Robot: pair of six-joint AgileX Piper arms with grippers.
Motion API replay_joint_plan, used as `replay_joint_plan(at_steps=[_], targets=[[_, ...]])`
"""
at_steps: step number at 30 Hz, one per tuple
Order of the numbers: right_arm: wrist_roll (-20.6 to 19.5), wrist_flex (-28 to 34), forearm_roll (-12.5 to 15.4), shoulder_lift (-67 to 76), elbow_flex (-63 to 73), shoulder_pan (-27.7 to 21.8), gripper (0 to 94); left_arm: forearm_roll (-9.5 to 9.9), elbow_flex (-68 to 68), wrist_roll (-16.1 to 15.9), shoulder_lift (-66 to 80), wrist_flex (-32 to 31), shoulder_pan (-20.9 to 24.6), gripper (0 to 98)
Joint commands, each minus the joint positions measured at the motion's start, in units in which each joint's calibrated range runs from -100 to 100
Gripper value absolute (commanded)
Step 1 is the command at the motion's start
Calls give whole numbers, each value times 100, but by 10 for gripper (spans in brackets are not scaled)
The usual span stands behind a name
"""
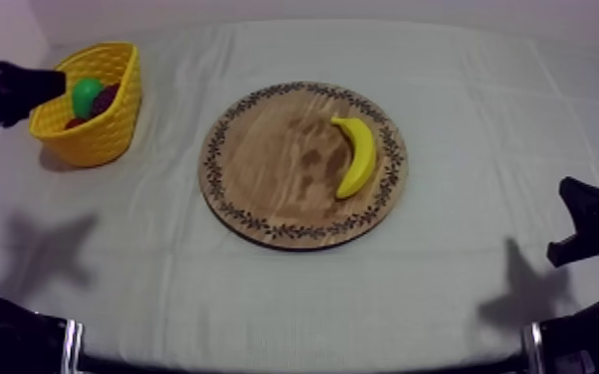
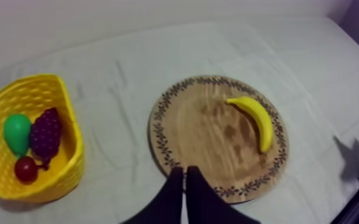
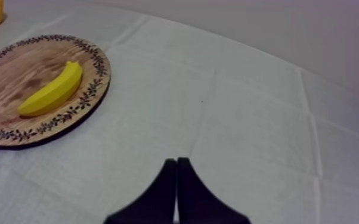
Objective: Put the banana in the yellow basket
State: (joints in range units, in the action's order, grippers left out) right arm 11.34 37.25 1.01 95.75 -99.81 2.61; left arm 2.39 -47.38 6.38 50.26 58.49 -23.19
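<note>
The yellow banana [image 1: 356, 155] lies on the right half of the round wooden board [image 1: 264, 169] in the middle of the table. At the far left stands the yellow basket [image 1: 114, 129]. My left gripper [image 1: 57, 86] is raised at the left, its tip showing over the basket's rim. In the left wrist view its fingers [image 2: 185, 173] are shut on nothing, seen over the board's [image 2: 194, 143] near rim, well short of the banana [image 2: 255, 119]. My right gripper [image 1: 565, 187] hangs at the right, apart from the board. It is shut [image 3: 176, 162] over bare cloth, with the banana [image 3: 50, 90] far off.
The basket [image 2: 68, 173] holds a green pear [image 2: 16, 132], a bunch of purple grapes [image 2: 46, 134] and a small red fruit [image 2: 25, 169]. Bare cloth lies between the basket and the board and all round the board. Arm parts stand at both lower corners of the top view.
</note>
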Motion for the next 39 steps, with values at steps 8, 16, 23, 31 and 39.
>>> replay_joint_plan(at_steps=[8,16,23,31,39], targets=[[1,1,-1,0,3,-1,3,345,874,716,-1747,286,-926,1],[1,1,-1,0,3,-1,3,623,1487,1634,-2967,582,-1551,3],[1,1,-1,0,3,-1,3,703,2363,2153,-4074,735,-1847,2],[0,1,-1,0,3,-1,3,613,3290,2345,-5203,697,-1917,20],[-1,1,-1,0,3,-1,3,585,4522,2414,-6059,1095,-1911,345]])
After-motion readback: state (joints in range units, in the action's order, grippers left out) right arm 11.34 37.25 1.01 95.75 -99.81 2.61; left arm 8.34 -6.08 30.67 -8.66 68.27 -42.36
